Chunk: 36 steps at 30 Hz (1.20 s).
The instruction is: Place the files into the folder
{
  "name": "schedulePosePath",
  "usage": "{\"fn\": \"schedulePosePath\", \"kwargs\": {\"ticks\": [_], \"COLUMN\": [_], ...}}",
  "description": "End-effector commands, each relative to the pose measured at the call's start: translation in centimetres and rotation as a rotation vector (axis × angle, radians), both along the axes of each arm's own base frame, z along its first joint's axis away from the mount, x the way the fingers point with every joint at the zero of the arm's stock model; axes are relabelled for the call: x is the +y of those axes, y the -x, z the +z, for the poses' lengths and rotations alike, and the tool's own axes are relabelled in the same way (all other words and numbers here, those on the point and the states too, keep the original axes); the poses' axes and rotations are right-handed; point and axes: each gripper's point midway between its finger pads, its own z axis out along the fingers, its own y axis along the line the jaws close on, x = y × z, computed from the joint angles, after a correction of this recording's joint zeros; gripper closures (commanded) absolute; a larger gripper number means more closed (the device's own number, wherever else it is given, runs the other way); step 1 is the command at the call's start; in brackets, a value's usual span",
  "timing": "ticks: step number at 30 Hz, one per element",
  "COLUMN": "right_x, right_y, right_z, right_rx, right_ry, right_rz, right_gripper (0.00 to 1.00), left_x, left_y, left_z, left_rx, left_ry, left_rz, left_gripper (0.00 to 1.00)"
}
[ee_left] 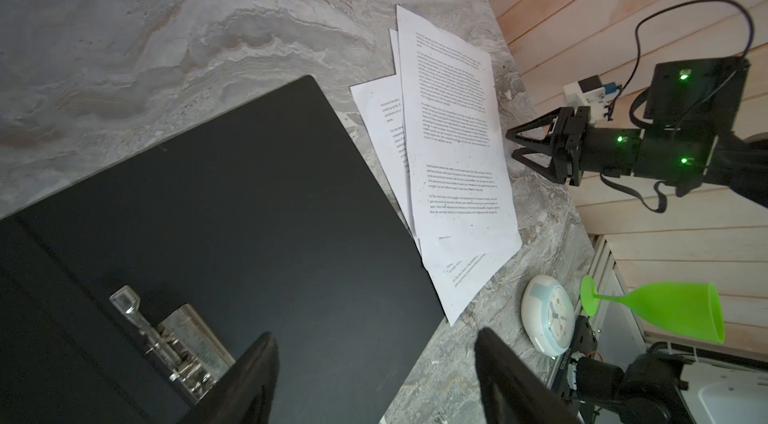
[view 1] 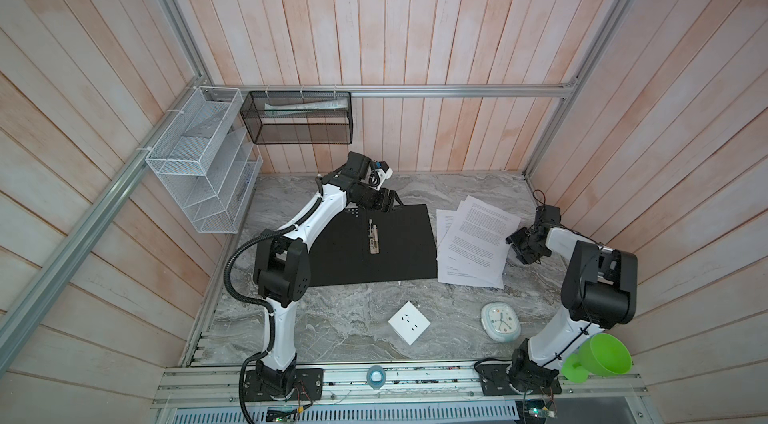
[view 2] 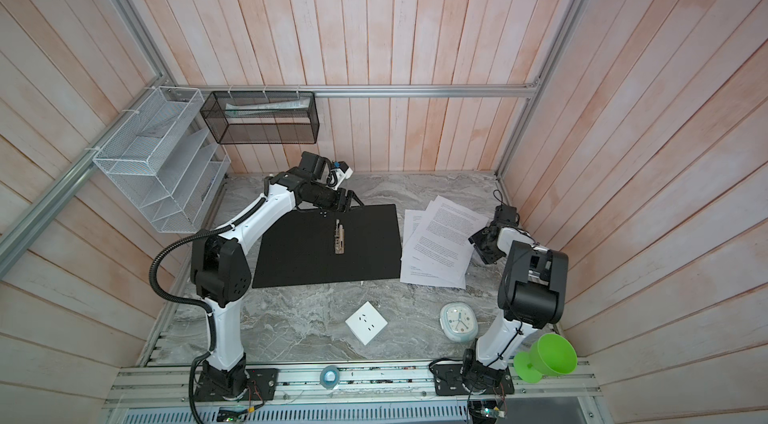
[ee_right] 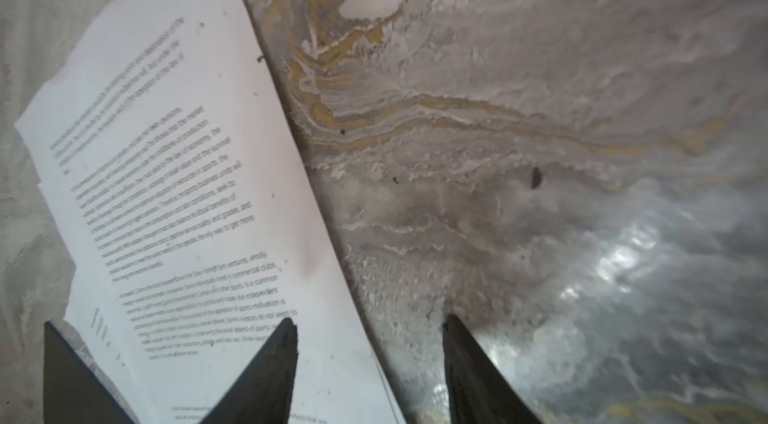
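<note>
The files [view 1: 473,241] lie spread out flat on the desk [view 1: 332,318], just beside the open folder [view 1: 395,259] and touching its edge. The folder lies black side up, with its clip [view 1: 373,239] in the middle. The right tool [view 1: 515,249] is at the files' other edge, away from the folder. It is open and holds nothing. One finger [ee_right: 266,359] is over the top sheet. The left tool [view 1: 395,200] is at the folder's far edge, well apart from the files, wide open and empty.
</note>
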Motion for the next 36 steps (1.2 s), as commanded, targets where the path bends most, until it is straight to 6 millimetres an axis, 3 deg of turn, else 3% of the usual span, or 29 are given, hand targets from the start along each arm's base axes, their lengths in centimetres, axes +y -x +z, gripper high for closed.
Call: {"fn": "schedulePosePath", "kwargs": {"ticks": [1, 8, 17, 21, 28, 36], "right_x": [1.2, 4.5, 7.5, 6.8, 8.0, 11.2], "right_y": [-0.2, 1.1, 2.4, 2.6, 3.1, 3.9], "right_z": [-1.4, -3.2, -3.4, -3.3, -3.1, -1.9], "right_rx": [0.027, 0.086, 0.107, 0.118, 0.103, 0.077], "right_ry": [-0.049, -0.114, -0.133, -0.078, -0.12, -0.185], "right_rz": [0.052, 0.154, 0.256, 0.266, 0.299, 0.378], "right_gripper": [0.44, 0.44, 0.44, 0.44, 0.45, 0.46], "left_x": [1.4, 3.7, 5.0, 5.1, 5.1, 4.9], "left_y": [0.6, 0.2, -0.3, -0.4, -0.5, -0.5], "left_z": [3.3, 3.4, 4.2, 4.4, 4.5, 4.4], "left_rx": [-0.057, -0.036, -0.043, -0.05, -0.051, -0.046], "left_ry": [0.038, 0.055, 0.067, 0.07, 0.071, 0.084], "left_rz": [-0.015, 0.019, 0.043, 0.042, 0.038, 0.029], "left_gripper": [0.23, 0.23, 0.23, 0.23, 0.23, 0.23]}}
